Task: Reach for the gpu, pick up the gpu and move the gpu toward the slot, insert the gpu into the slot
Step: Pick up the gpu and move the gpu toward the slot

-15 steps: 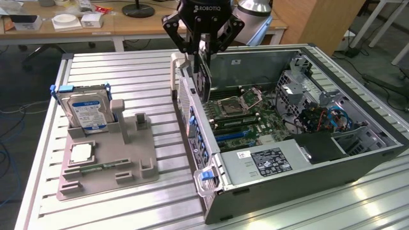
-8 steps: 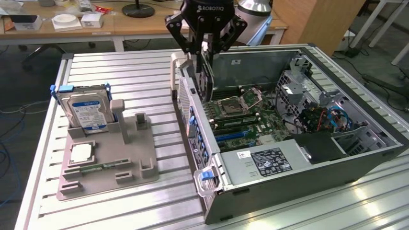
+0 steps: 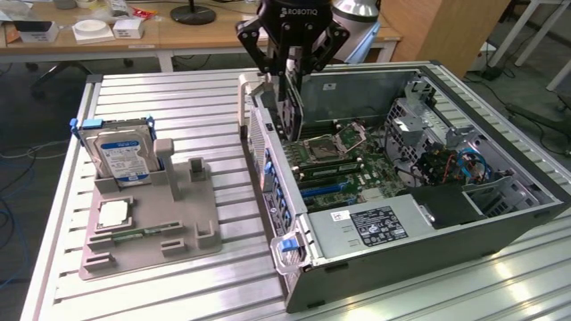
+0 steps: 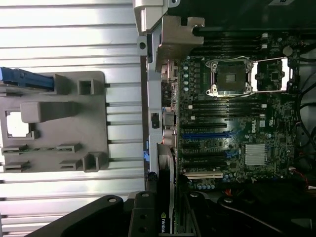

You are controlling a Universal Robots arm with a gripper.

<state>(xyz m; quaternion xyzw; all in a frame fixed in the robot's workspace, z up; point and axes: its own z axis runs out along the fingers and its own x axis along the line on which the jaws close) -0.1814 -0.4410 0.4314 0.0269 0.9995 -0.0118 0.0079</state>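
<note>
Dark gpu upright in tool

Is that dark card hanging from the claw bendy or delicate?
The gpu is probably stiff: it hangs straight, unbent, from the claw. Likely fragile too, being a thin circuit card gripped by one edge.

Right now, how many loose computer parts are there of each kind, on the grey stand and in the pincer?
hard drive: 1
processor chip: 1
memory stick: 1
gpu, held in the pincer: 1
Total: 4
</note>
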